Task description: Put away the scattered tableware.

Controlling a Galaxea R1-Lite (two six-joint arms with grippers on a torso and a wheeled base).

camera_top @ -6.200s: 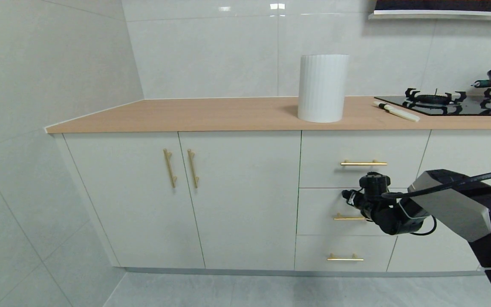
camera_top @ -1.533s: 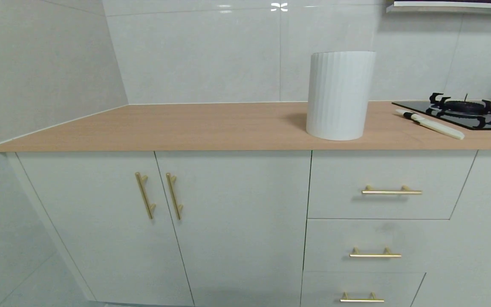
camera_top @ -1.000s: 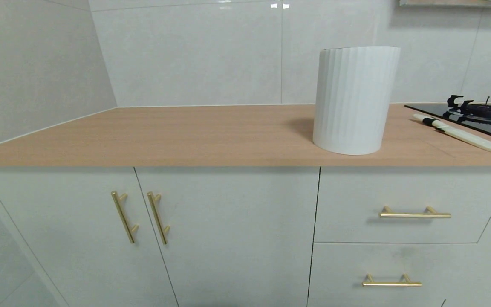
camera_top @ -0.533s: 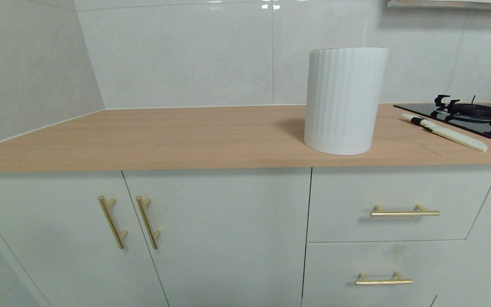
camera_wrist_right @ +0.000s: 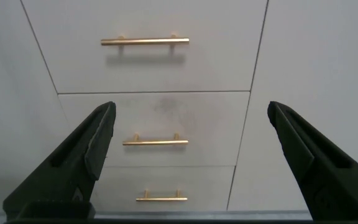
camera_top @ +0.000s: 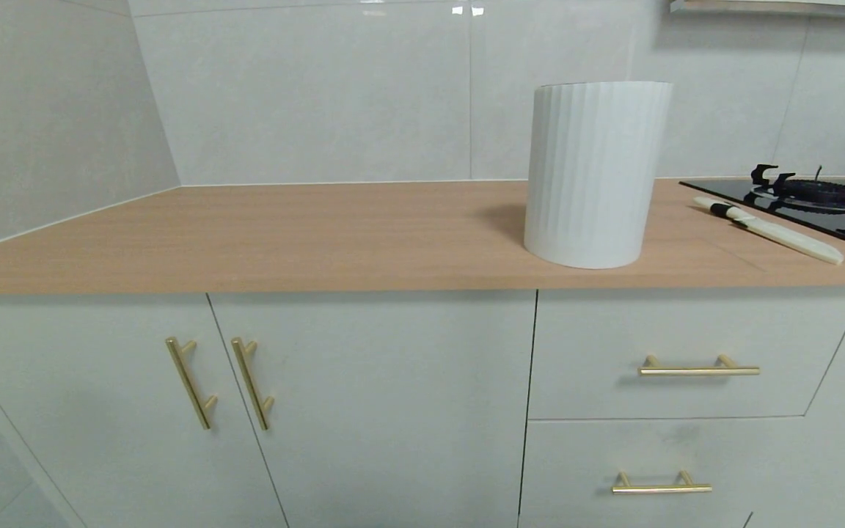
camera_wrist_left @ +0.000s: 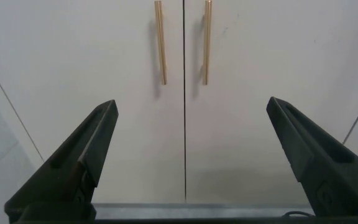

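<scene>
Knife [camera_top: 767, 229] lying on bench [camera_top: 283, 235] right of holder [camera_top: 590, 176] — both jaws spread wide, down by cupboard fronts [camera_wrist_left: 260, 124], well apart from it.

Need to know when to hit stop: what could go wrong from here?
The cream utensil lies near the front edge of the counter, beside the hob; a clumsy grasp could knock it off. The tall white container stands nearby and might tip. The open left gripper and right gripper face cabinet fronts below; rising, they could hit the counter edge.
</scene>
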